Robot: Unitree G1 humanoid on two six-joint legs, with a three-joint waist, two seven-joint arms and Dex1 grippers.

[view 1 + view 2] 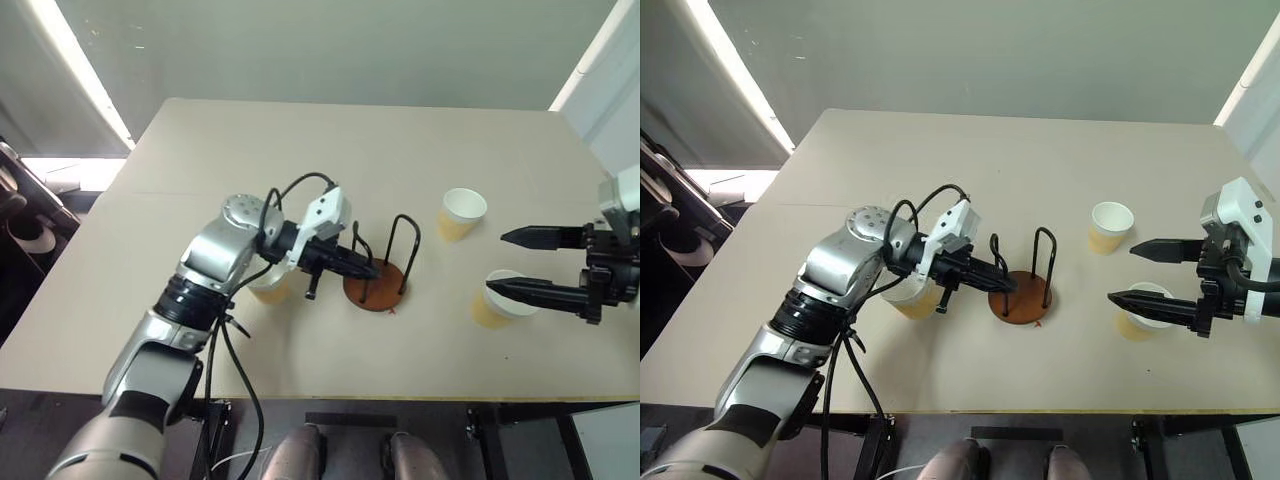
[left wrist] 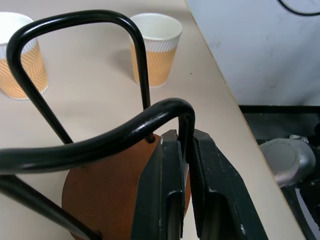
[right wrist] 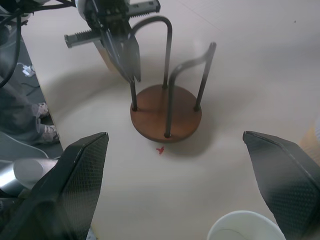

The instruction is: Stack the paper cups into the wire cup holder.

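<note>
- My left tool [image 1: 362, 268] is pinching a wire loop of the wire cup holder [image 1: 377, 283], mid-tabletop [image 1: 300, 150].
- One paper cup [image 1: 270, 285] sits beside that wrist.
- My right tool [image 1: 512, 263] is spread wide over another cup [image 1: 497, 300]; a third cup [image 1: 460, 213] stands beyond.

Both head cameras are looking steeply down from above onto the beige bench [image 1: 300, 150], sharing the round reddish-brown disc stand with black wire loops [image 1: 377, 283] near mid-picture. The left wrist camera is sitting very close to that stand [image 2: 95, 175], peering along its tool [image 2: 186, 150] past the loops toward two tan paper cups [image 2: 156, 47] beyond. The right wrist camera is facing the same stand [image 3: 166, 112] from farther off, across bare bench.
</note>
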